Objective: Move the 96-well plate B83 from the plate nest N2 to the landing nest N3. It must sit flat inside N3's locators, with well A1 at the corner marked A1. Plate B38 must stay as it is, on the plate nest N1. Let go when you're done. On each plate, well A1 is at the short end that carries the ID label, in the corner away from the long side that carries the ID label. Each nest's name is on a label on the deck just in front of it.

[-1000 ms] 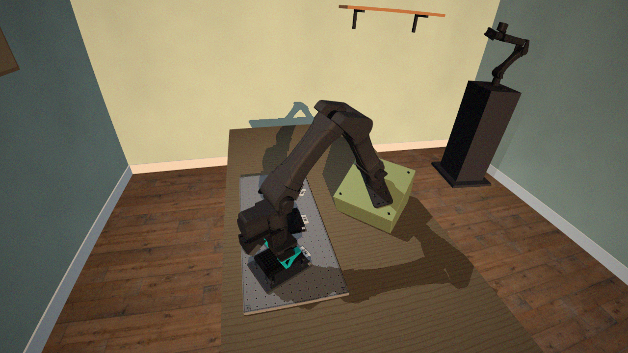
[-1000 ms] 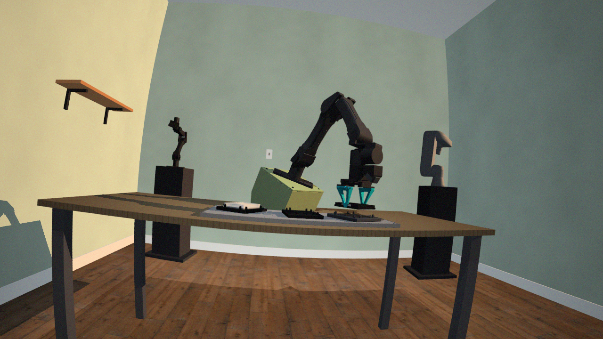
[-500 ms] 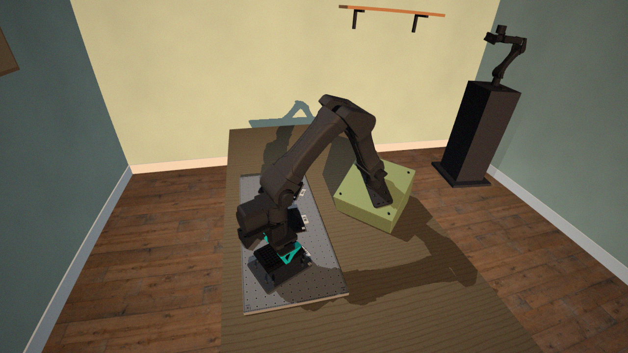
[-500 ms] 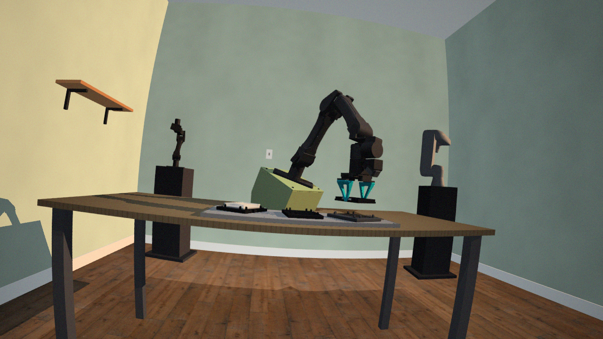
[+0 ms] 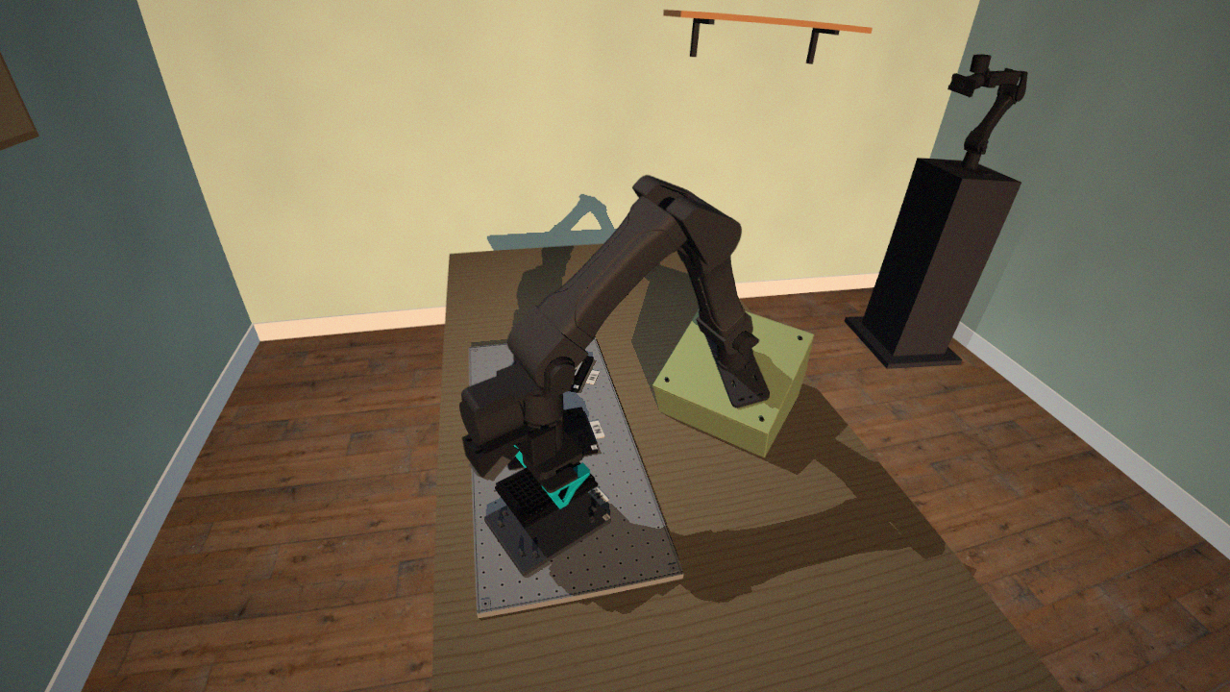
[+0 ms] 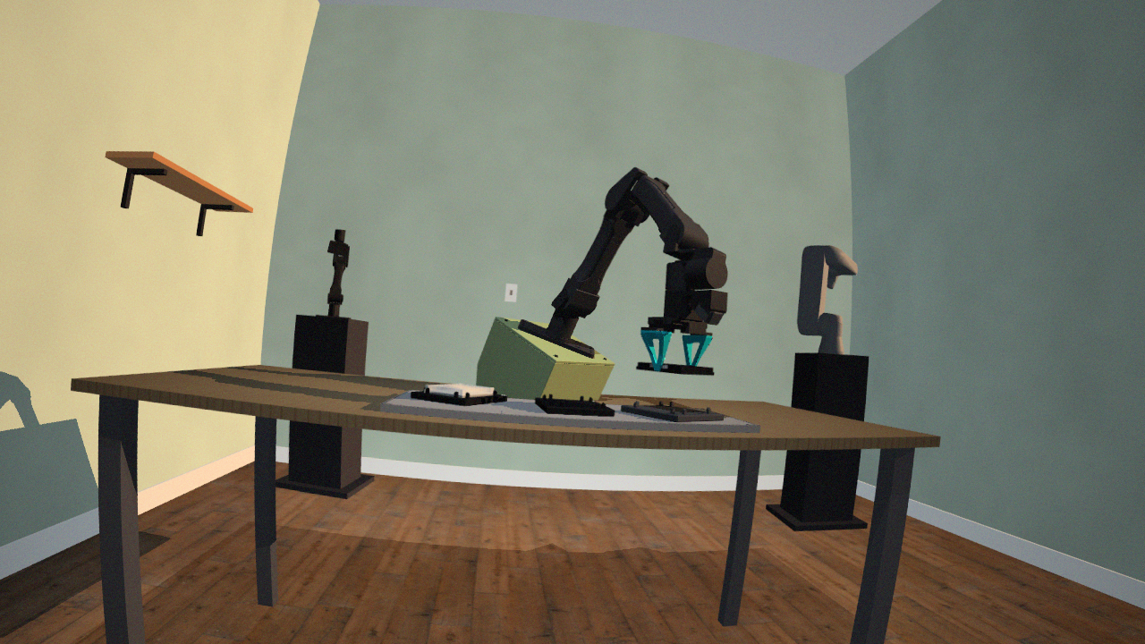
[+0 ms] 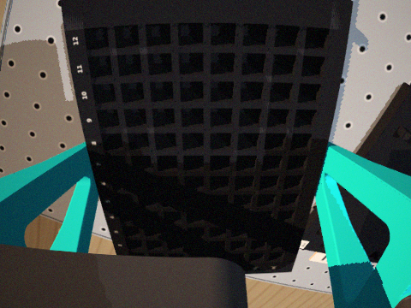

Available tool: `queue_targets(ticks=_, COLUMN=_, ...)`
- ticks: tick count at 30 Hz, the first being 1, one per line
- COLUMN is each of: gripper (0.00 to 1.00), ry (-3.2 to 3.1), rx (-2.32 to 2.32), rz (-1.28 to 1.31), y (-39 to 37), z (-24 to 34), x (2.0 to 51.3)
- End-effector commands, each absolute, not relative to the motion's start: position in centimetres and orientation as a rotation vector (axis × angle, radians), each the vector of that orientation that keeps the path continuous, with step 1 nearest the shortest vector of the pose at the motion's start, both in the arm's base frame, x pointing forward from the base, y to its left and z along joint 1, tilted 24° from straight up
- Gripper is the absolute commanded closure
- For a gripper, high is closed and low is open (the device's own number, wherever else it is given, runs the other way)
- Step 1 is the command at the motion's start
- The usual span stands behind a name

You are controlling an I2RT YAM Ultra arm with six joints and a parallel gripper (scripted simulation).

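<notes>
The gripper (image 6: 676, 361) was clamped on the black plate (image 6: 674, 368), its teal fingers pressing the two long sides. The plate hung level in the air, directly above a bare nest (image 6: 672, 413) on the deck (image 6: 512, 413).

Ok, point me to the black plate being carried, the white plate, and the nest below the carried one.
Black 96-well plate (image 7: 205, 120): wrist view, on its well grid.
White plate (image 6: 462, 390): exterior view, on its top face.
Vacated nest (image 6: 672, 412): exterior view, on its flat base, below the end effector (image 6: 676, 350).
</notes>
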State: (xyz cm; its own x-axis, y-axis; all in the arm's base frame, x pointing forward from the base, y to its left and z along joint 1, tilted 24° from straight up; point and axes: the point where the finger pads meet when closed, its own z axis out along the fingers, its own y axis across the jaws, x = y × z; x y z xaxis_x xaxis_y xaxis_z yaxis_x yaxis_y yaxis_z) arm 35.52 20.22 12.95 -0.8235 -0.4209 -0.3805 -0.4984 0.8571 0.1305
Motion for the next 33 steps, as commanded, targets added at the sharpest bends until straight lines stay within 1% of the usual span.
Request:
queue_targets(ticks=1, gripper=1.0, ry=2.672, rx=-0.68, rz=0.325, y=20.0, z=14.3, x=35.5)
queue_targets(ticks=24, gripper=1.0, ry=2.672, rx=-0.68, rz=0.325, y=20.0, z=14.3, x=35.5)
queue_targets(ticks=33, gripper=1.0, ry=2.773, rx=-0.276, rz=0.4, y=17.1, z=13.3, x=35.5)
